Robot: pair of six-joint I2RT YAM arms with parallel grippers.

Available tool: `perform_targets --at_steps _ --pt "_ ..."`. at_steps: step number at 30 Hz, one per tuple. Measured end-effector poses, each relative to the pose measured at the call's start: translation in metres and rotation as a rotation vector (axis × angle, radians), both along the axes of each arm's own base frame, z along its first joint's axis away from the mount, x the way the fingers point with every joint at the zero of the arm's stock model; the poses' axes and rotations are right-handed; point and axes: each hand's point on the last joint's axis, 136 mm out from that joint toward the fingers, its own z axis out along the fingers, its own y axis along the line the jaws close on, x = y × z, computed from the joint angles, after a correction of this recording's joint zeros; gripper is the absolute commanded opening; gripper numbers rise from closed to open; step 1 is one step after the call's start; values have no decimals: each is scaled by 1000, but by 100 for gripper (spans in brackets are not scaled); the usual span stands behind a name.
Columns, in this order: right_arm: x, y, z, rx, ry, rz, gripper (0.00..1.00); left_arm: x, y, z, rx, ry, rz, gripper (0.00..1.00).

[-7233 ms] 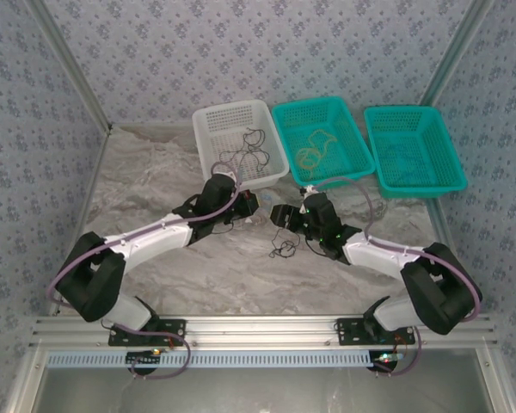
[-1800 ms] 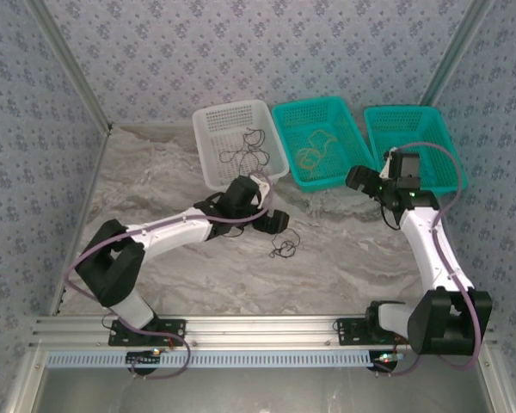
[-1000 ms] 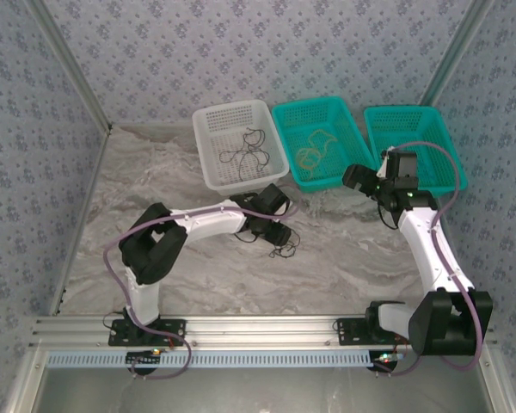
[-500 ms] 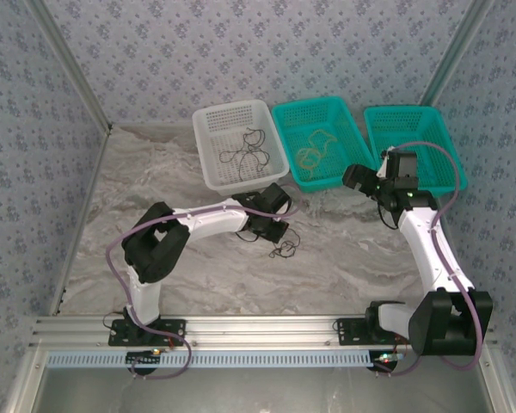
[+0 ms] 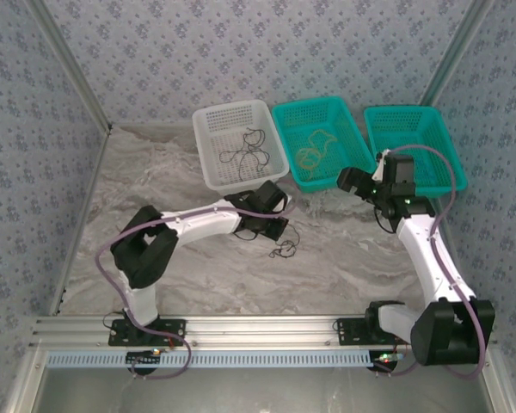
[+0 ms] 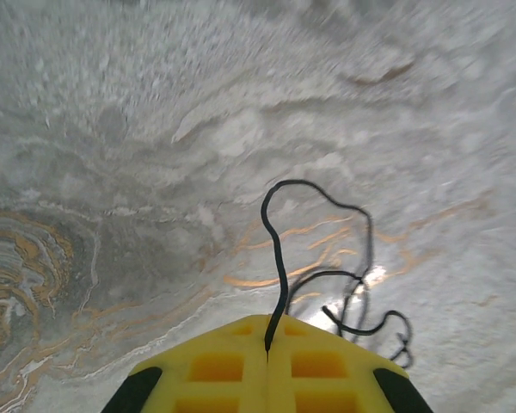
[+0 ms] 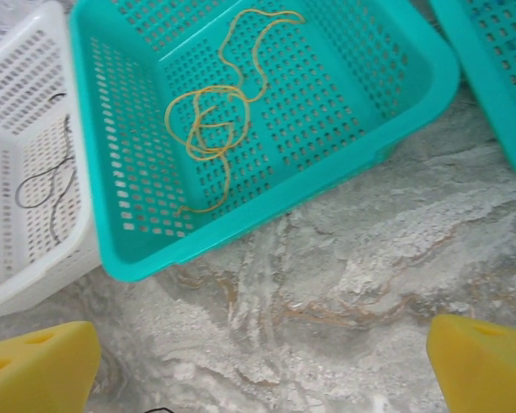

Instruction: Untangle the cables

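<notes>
From above, the left pincer [image 5: 276, 229] has just snapped shut. The black cable [image 5: 284, 249] lies in loose loops on the table [image 5: 172, 181], just nearer than the pincer's tip. I'd say the pick-up has begun and the lift is just starting. There is open table nearer than the pincer and to its left. The white basket [image 5: 228, 110] stands close beyond it. The right pincer [image 5: 347, 179] has edged a little leftward and hangs at the near wall of the teal basket [image 5: 314, 106].

Through the left wrist, the left pincer [image 6: 267, 331] has its pads pressed together on one end of the black cable [image 6: 279, 258]. The cable runs straight out ahead, then curls off to the right into slack loops. Only bare table lies ahead, so it has room to draw back.

Through the right wrist, the right pincer [image 7: 258, 344] is spread wide, with nothing between its fingers [image 7: 34, 366]. Ahead of it the yellow cable [image 7: 211, 129] lies coiled in the teal basket [image 7: 267, 206]. That near wall is the edge it must clear. The white basket [image 7: 34, 258] sits ahead and to the left.
</notes>
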Motion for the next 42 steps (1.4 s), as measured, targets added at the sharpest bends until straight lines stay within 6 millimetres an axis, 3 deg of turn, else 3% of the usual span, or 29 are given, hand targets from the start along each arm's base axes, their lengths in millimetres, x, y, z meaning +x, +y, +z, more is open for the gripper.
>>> perform_targets --at_steps 6,12,16,21,27,36,42 --pt "-12 21 3 62 -62 97 97 8 -8 62 -181 -62 8 0" --pt "-25 48 0 145 -104 243 95 22 -9 98 -334 -60 48 0" --pt "-34 68 -12 183 -100 329 90 29 -7 105 -397 -36 79 0" --pt "-43 90 -34 217 -89 395 74 32 -8 117 -485 -3 94 0" --pt "-37 110 -55 297 -42 417 71 32 -14 133 -576 6 67 0" --pt "-26 128 -57 354 -51 436 57 19 -23 139 -651 30 -15 0" --pt "-22 140 -60 365 -70 480 55 12 -26 143 -694 35 -64 0"
